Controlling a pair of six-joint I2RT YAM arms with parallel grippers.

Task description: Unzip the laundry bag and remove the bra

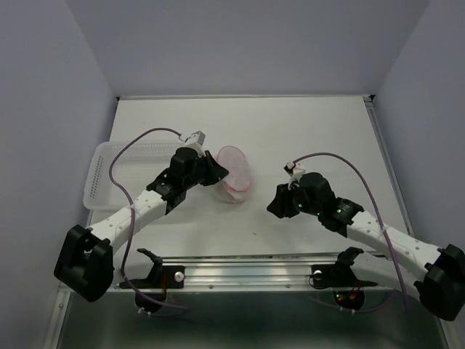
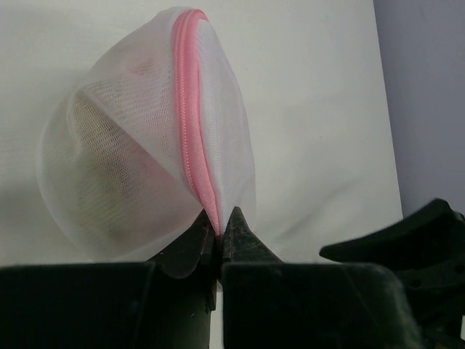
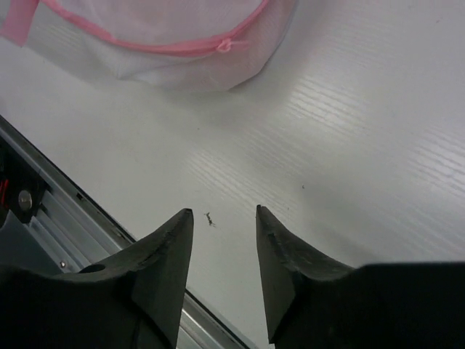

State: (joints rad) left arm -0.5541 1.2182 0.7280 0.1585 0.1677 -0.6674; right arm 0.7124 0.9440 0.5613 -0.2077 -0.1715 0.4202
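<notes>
- Table [image 1: 312, 138] room: the white surface is closed in by walls at the back and both sides, and a metal rail [image 1: 240, 270] is run along the near edge.
- A white plastic basket [image 1: 102, 171] is set at the left edge, just beside the left arm; open surface is left behind the bag and across the right half.
- The laundry bag [image 1: 235, 174] is found left of centre, between the two grippers, tipped up with the dome turned to the right.
- The left gripper [image 2: 220, 231] is pinched tight on the bag's pink zipper trim [image 2: 190, 109] at its near end; white mesh is caught between the fingers too.
- The right gripper [image 3: 224, 218] is held apart from the bag, to its right and nearer the rail, with the fingers partly open and nothing between them.
- Only the top view gives both arms, the basket and the walls together.
- Only the left wrist view gives the pinch itself and the trim running up over the bag's crest.
- Only the right wrist view gives the zipper pull [image 3: 224, 46] on the trim, the bag's lower side, and a small dark speck [image 3: 210, 218] on the surface below the fingers.
- The bag is seen as translucent white mesh, puffed round; a dim darker shape is shown through it, but what it is cannot be told. The zipper looks closed along the visible run.
</notes>
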